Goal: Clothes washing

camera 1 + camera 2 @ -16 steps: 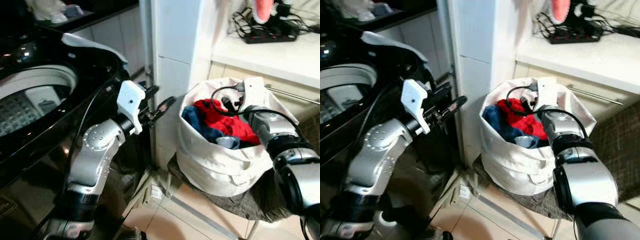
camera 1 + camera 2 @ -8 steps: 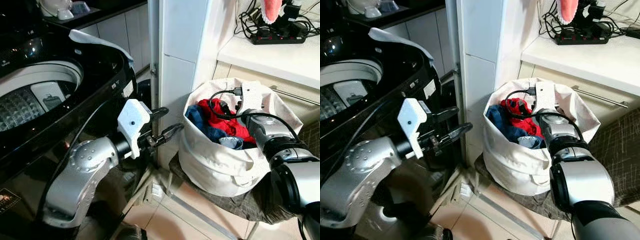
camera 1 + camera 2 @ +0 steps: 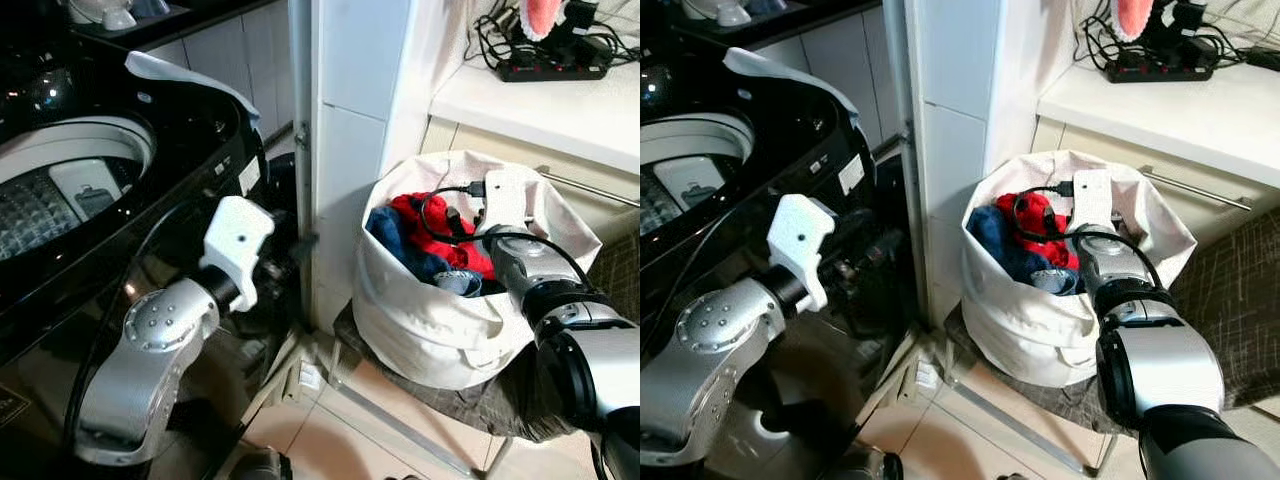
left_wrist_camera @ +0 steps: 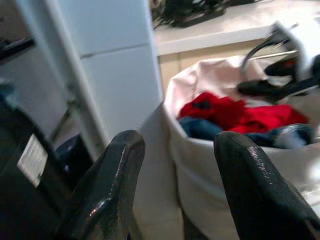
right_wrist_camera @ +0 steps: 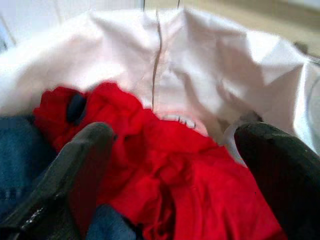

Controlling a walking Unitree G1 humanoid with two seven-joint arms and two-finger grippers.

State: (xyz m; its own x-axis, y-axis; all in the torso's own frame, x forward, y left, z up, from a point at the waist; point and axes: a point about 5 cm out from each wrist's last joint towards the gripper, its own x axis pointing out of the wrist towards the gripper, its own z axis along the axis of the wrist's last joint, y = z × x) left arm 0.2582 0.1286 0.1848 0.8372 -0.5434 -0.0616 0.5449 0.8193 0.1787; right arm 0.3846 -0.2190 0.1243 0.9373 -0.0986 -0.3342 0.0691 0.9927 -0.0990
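Left eye view: the white bag (image 3: 440, 320) of laundry sits on a low stool beside the black washer (image 3: 90, 200), with a white pillar (image 3: 355, 120) between them. The bag is full: a red garment (image 3: 450, 235) lies on top, blue clothes (image 3: 400, 250) next to it toward the washer. The washer's lid is up and its drum (image 3: 45, 210) looks empty as far as it can be seen, so by my judgement no clothes have gone in yet. The left arm is held low between washer and bag, its claw dark against the washer's front. The right arm reaches over the bag's rim, its wrist above the red garment.

Right eye view: the same layout. A surface (image 3: 1180, 100) behind the bag carries a power strip (image 3: 1155, 68). The right claw is hidden behind its white wrist mount inside the bag.

Left wrist view: the left claw (image 4: 177, 185) is spread apart and empty, pointing at the bag's side.

Right wrist view: the right claw (image 5: 172, 170) is wide apart, straddling the red garment just above it, gripping nothing.

The job looks barely begun: the first pick is being lined up, and all the clothes remain to be moved from bag to drum.
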